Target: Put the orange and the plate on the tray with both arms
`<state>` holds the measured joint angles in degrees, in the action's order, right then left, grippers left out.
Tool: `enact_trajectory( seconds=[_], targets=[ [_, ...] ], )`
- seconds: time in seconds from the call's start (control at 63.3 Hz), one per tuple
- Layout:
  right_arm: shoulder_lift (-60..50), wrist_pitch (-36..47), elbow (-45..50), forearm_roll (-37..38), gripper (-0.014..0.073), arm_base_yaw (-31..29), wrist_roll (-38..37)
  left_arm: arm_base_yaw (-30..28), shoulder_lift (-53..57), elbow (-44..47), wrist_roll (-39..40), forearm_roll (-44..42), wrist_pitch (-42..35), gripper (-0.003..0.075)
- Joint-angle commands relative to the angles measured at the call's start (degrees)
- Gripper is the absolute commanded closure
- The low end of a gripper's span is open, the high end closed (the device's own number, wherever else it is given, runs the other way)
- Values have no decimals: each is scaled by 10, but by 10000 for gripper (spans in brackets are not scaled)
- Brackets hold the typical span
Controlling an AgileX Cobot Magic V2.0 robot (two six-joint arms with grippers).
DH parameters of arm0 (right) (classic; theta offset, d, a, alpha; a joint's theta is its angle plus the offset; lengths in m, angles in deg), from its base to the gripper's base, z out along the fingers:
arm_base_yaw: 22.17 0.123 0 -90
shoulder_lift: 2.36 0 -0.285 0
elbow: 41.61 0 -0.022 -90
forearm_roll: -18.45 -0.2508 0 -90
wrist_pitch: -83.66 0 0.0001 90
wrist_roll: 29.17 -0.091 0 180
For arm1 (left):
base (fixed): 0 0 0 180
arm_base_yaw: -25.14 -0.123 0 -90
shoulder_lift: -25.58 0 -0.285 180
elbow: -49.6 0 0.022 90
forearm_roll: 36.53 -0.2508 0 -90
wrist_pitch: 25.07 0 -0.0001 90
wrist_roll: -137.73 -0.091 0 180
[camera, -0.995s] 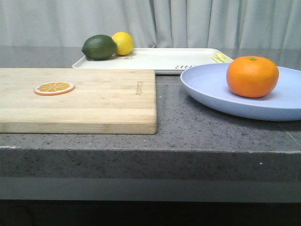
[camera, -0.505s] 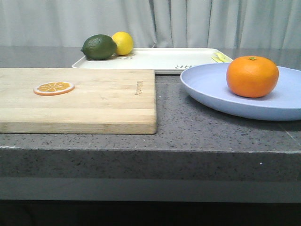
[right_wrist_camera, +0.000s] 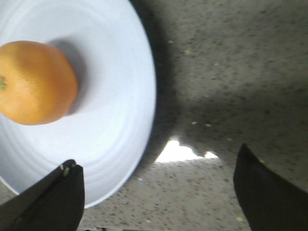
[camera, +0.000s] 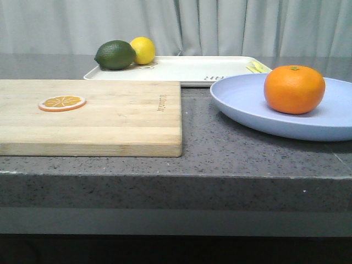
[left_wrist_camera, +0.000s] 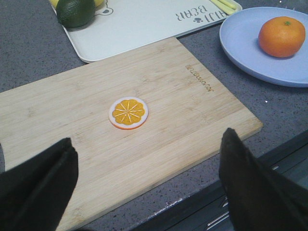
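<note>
The whole orange [camera: 294, 89] sits on the pale lavender-blue plate [camera: 247, 102] at the right of the counter; both also show in the left wrist view, the orange [left_wrist_camera: 282, 36] on the plate [left_wrist_camera: 240, 43]. The cream-white tray [camera: 187, 69] lies behind, at the back middle. My left gripper [left_wrist_camera: 147, 185] is open and empty above the near edge of the wooden cutting board [left_wrist_camera: 159, 144]. My right gripper [right_wrist_camera: 156, 190] is open and empty, one finger over the plate's rim [right_wrist_camera: 144, 120], the orange [right_wrist_camera: 36, 82] beyond it. Neither gripper shows in the front view.
A wooden cutting board [camera: 110, 115] with a flat orange slice [camera: 61, 103] lies at the left. A green avocado [camera: 115, 55] and a yellow lemon [camera: 143, 49] sit at the tray's far left corner. The counter's front edge [camera: 176, 173] is near.
The whole scene has shifted very slightly to the left in the front view. Nothing on the counter has moved relative to the rest.
</note>
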<state>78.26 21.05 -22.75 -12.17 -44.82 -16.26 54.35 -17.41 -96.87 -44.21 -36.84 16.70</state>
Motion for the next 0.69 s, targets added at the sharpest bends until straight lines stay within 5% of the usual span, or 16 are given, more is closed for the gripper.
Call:
enact_trajectory(
  seconds=[0.0,0.19,0.679],
  targets=[
    [1,20,10,-101,-43,-13,47,-1,0,-15,4,-1,-49,132],
    [37,34,44,-184,-43,-10,82,-1,0,-15,4,-1,-77,132],
    [89,52,44,-215,-41,-9,83,-1,0,-15,4,-1,-82,132]
  ],
)
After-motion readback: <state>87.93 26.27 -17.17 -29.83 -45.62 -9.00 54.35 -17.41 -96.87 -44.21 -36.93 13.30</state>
